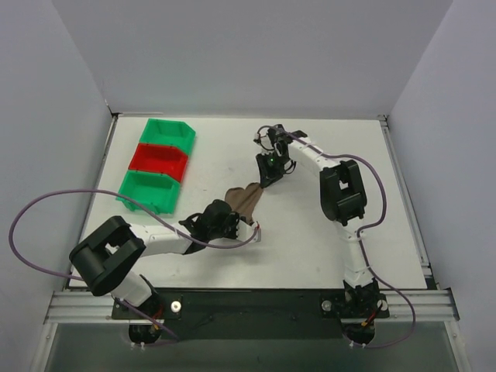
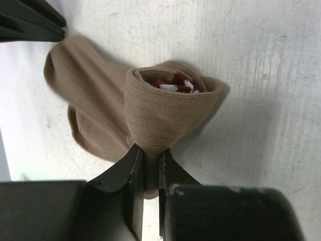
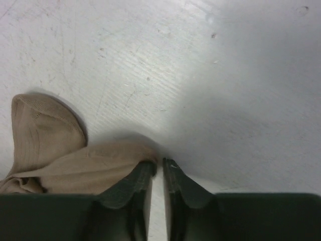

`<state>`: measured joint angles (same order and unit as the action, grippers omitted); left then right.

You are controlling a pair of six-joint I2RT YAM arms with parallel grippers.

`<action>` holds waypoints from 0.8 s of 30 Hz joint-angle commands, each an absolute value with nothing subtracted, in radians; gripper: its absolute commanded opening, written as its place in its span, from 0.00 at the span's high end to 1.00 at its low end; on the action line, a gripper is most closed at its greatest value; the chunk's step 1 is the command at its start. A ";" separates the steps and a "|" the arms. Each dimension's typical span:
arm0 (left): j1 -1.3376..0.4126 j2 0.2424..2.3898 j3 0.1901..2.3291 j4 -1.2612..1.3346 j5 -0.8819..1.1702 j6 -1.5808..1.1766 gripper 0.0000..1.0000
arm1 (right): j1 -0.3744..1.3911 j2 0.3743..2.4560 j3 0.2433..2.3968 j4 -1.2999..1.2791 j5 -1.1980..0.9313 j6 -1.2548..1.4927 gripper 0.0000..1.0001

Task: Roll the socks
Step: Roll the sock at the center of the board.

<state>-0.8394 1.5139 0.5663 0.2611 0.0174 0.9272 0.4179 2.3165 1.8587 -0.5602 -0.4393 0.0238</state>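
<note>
Socks (image 2: 165,115) tan ribbed knit, rolled cone, scuffed white table (image 2: 261,75)

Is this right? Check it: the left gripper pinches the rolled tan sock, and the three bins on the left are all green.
One thing is wrong: the bins are not all green. In the top external view the middle one is red, with a green one on either side. The rest stands: the left gripper does pinch the rolled tan sock, as the left wrist view shows.
</note>
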 commanded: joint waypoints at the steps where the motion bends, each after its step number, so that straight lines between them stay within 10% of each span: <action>1: -0.834 1.546 0.601 0.155 0.046 0.894 1.00 | 0.451 2.272 1.870 -0.569 -0.321 0.009 0.65; 6: -0.834 1.540 0.571 0.213 0.040 0.882 1.00 | 0.445 2.230 1.888 -0.572 -0.350 -0.034 0.41; 24: -0.804 1.479 0.618 0.135 0.112 0.862 1.00 | 0.491 2.485 2.186 -0.795 -0.564 -0.176 0.21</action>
<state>-0.8192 1.5127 0.5827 0.2054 0.0681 0.8757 0.4534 2.4313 2.1559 -0.6662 -0.5247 -0.1349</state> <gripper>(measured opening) 0.181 0.773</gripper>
